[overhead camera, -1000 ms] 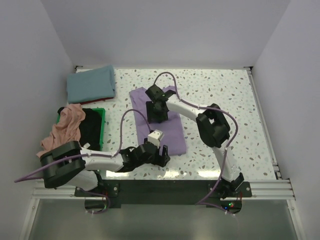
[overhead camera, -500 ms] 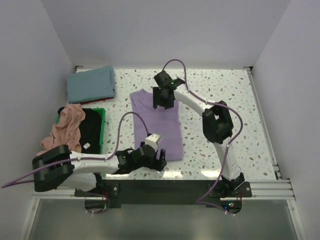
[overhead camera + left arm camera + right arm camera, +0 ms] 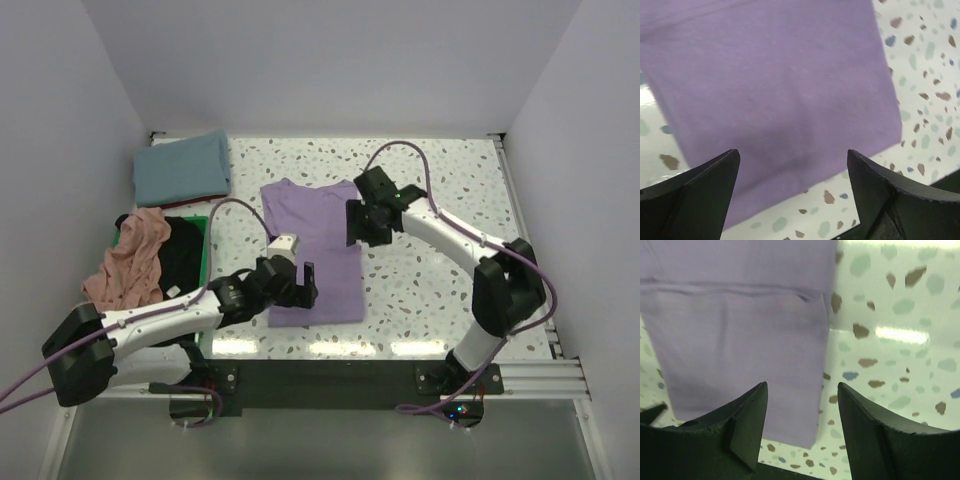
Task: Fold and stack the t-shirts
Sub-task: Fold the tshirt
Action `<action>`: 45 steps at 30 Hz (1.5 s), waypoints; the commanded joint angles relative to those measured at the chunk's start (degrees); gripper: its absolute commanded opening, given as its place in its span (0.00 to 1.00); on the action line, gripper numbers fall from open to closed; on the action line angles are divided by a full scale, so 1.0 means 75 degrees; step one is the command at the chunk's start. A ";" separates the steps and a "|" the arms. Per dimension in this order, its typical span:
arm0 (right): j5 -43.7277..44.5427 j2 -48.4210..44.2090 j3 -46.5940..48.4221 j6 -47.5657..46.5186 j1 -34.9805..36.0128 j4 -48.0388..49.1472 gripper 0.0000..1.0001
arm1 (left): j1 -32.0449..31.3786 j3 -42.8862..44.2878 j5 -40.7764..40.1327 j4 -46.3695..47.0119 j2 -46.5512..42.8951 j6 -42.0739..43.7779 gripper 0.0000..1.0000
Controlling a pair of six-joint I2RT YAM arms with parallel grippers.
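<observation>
Since half a second ago, the right gripper (image 3: 362, 222) is shifted from the far end of the lavender shirt (image 3: 312, 245) to its right edge, and the left gripper (image 3: 295, 285) is brought over the near left corner. The left fingers (image 3: 695, 192) and right fingers (image 3: 740, 425) are spread, with nothing pinched. The lavender shirt is laid flat at the bench (image 3: 450, 200) centre. A teal shirt (image 3: 182, 168) is folded at the far left. Pink (image 3: 130, 262) and black (image 3: 182, 258) shirts are held in the bin (image 3: 208, 262).
</observation>
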 commanded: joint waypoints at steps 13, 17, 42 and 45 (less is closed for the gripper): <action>-0.0878 -0.2422 -0.4468 0.1889 0.1275 0.1509 0.54 | 0.1296 -0.1725 0.1102 -0.0975 -0.1878 -0.1149 0.80; -0.0961 -0.2528 -0.4785 0.2053 0.1357 0.1709 0.52 | 0.1296 -0.2181 0.1208 -0.1045 -0.2405 -0.1491 0.79; -0.1008 -0.1626 -0.5266 0.2311 0.1557 0.2248 0.26 | 0.1285 -0.2675 0.1232 -0.1561 -0.2923 -0.2147 0.68; -0.0973 -0.1625 -0.5277 0.2323 0.1568 0.2178 0.26 | 0.1285 -0.2710 0.1162 -0.1596 -0.2723 -0.2206 0.65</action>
